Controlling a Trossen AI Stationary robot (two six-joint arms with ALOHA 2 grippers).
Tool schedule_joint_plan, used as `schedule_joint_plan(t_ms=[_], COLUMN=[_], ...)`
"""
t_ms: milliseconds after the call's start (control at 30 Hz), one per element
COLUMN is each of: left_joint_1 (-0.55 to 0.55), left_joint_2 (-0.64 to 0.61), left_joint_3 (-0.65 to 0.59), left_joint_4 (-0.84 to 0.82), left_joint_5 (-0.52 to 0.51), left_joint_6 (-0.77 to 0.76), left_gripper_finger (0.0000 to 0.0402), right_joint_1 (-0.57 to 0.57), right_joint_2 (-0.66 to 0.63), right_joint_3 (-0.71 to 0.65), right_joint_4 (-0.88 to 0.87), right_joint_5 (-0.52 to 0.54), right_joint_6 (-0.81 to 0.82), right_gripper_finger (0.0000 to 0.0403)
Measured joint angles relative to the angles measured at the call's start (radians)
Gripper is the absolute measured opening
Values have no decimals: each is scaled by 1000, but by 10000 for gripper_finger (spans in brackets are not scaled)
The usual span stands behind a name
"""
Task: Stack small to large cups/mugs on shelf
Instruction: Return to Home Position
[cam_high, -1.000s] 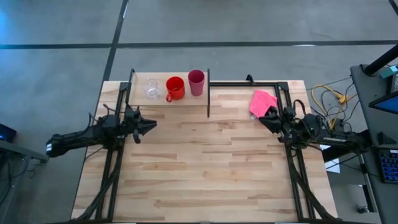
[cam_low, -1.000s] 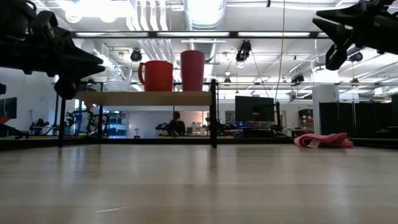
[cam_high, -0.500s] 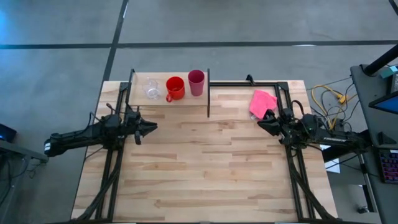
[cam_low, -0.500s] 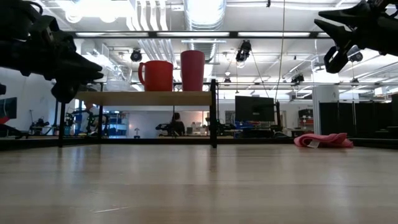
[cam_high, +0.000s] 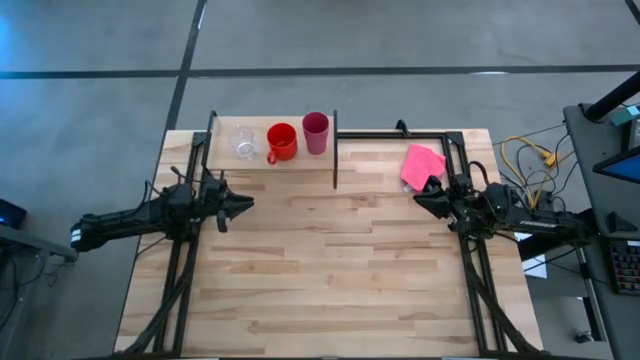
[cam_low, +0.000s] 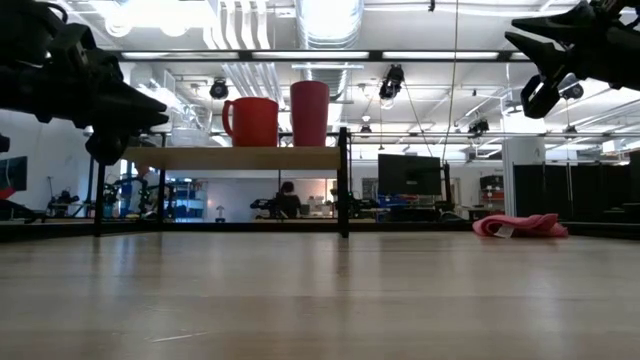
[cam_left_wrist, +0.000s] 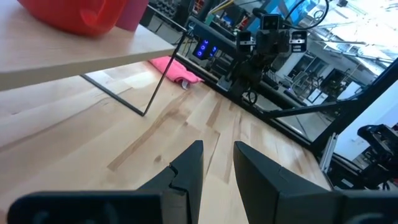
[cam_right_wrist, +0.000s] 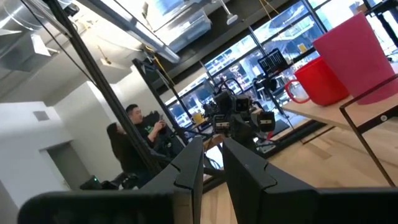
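Note:
The light wooden shelf (cam_high: 300, 160) stands at the table's far left on black posts. On it stand, left to right, a clear glass cup (cam_high: 244, 142), a red mug (cam_high: 281, 141) with its handle toward the glass, and a magenta tumbler (cam_high: 315, 132). In the low view the mug (cam_low: 252, 122) and tumbler (cam_low: 309, 113) rest on the board (cam_low: 235, 158). My left gripper (cam_high: 246, 203) hovers slightly open and empty, nearer than the shelf. My right gripper (cam_high: 420, 200) hovers slightly open and empty at the right, beside the pink cloth.
A crumpled pink cloth (cam_high: 422, 165) lies on the table at the far right, just beyond my right gripper. The wide plank tabletop (cam_high: 330, 270) stretches between the arms. Black frame rails (cam_high: 400, 133) run along the far edge. People sit in the room beyond (cam_right_wrist: 134, 134).
My left gripper has held almost still, staying slightly open and empty. The cups stand as before on the shelf.

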Motion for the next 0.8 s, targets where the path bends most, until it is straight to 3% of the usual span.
schedule_joint_plan(t_ms=[667,800], left_joint_1=[0,0], left_joint_2=[10,12], left_joint_3=[-1,-1], left_joint_4=[5,5], left_joint_5=[1,1], left_joint_6=[0,0], left_gripper_finger=[75,75], right_joint_1=[2,2], right_joint_2=[-2,-2], right_joint_3=[-1,-1], right_joint_4=[-237,-246], right_joint_5=[-132,-215], right_joint_6=[-215,-229], right_gripper_finger=[56,56])
